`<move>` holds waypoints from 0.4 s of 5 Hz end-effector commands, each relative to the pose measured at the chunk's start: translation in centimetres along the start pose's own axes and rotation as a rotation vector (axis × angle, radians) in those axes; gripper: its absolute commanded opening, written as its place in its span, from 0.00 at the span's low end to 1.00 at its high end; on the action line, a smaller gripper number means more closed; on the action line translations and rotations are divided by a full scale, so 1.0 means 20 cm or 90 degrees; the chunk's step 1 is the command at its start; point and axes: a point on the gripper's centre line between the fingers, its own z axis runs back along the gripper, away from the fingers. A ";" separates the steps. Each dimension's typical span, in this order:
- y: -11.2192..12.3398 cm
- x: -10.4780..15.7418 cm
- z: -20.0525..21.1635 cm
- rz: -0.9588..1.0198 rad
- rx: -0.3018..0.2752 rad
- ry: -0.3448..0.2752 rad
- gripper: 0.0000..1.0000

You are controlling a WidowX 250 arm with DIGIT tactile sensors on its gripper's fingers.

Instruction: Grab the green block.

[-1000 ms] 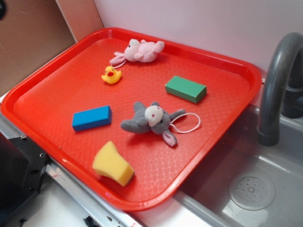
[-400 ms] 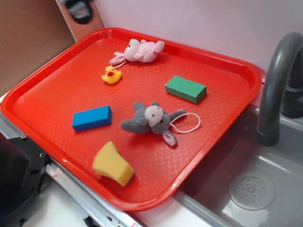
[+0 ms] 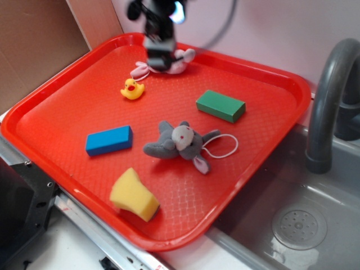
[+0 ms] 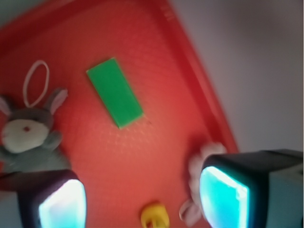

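Observation:
The green block [image 3: 220, 106] lies flat on the red tray [image 3: 56, 101], right of centre toward the back; the wrist view shows the green block [image 4: 114, 92] well ahead of the fingers. My gripper [image 3: 158, 61] hangs blurred above the tray's back edge, over the pink plush toy [image 3: 179, 61], far left of the block. My gripper [image 4: 142, 202] is open, with nothing between its two glowing pads [image 4: 223, 197].
A yellow rubber duck [image 3: 132, 89], a blue block [image 3: 109, 140], a grey plush bunny [image 3: 181, 143] and a yellow sponge [image 3: 134, 195] lie on the tray. A grey sink [image 3: 298, 225] with a dark faucet [image 3: 329, 95] is at the right. Brown cardboard [image 3: 34, 39] stands at the left.
The arm has swept in from the top left and now hovers over the pink plush toy. Nothing on the tray has moved.

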 end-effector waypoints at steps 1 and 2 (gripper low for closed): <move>-0.04 0.20 -0.23 -0.078 0.001 0.024 1.00; -0.04 0.22 -0.27 -0.082 -0.003 0.027 1.00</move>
